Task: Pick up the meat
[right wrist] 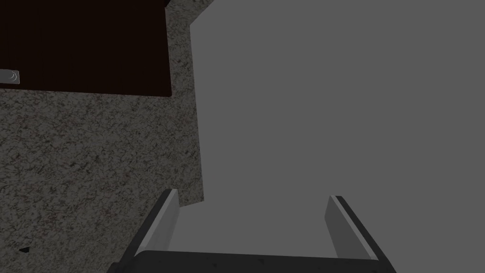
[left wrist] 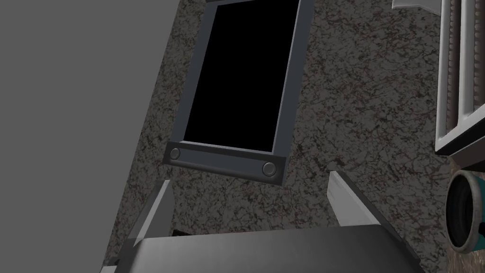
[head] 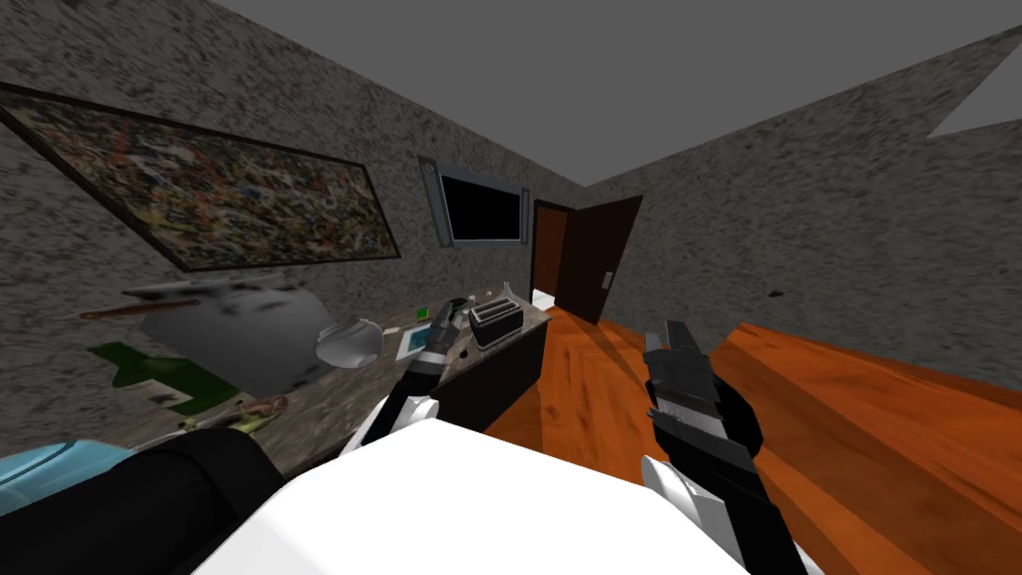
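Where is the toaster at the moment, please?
In the head view, the toaster stands near the far end of the counter, just right of the left gripper and below the grey-framed black panel on the wall.

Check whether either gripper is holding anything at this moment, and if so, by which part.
Nothing is held. The left gripper and the right gripper are both open and empty.

We see an orange-brown plank floor (head: 858,399) of glossy wood, grey speckled walls (head: 818,220) rough like stone, a mottled stone-look countertop (head: 311,419), a dark brown wooden door (head: 599,255) with a matt face, and smooth matt grey blades on the left gripper (left wrist: 248,185).
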Motion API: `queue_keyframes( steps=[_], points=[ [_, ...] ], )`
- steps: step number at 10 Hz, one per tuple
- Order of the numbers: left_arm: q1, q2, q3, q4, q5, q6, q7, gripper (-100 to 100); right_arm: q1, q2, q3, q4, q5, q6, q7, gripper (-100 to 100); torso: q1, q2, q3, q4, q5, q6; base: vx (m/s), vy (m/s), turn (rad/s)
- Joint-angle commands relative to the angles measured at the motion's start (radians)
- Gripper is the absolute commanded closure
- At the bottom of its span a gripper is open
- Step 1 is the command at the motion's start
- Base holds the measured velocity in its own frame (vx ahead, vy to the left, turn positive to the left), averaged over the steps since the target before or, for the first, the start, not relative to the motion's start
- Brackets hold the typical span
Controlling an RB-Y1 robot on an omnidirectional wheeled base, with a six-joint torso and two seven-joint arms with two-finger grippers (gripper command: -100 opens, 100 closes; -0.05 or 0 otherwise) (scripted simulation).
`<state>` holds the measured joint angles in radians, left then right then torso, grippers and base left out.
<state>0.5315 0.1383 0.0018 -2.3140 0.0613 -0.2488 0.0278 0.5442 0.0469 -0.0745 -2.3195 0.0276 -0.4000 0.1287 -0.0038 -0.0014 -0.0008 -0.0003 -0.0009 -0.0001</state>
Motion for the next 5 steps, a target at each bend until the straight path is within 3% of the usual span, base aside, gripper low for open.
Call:
queue_keyframes(
  steps=[1,5],
  points=[
    [0.002,0.012,0.022,-0.007,0.012,0.050,0.025,-100,0.000,0.000,0.000,0.000,0.000,0.000,0.000,0,0.000,0.000,0.000,0.000,0.000,0.000,0.014,-0.074,0.207],
    [0.006,0.019,0.046,-0.017,0.027,0.134,0.057,-100,0.000,0.000,0.000,0.000,0.000,0.000,0.000,0,-0.002,0.000,0.000,0.000,0.000,0.000,0.010,-0.070,0.116]
  ],
)
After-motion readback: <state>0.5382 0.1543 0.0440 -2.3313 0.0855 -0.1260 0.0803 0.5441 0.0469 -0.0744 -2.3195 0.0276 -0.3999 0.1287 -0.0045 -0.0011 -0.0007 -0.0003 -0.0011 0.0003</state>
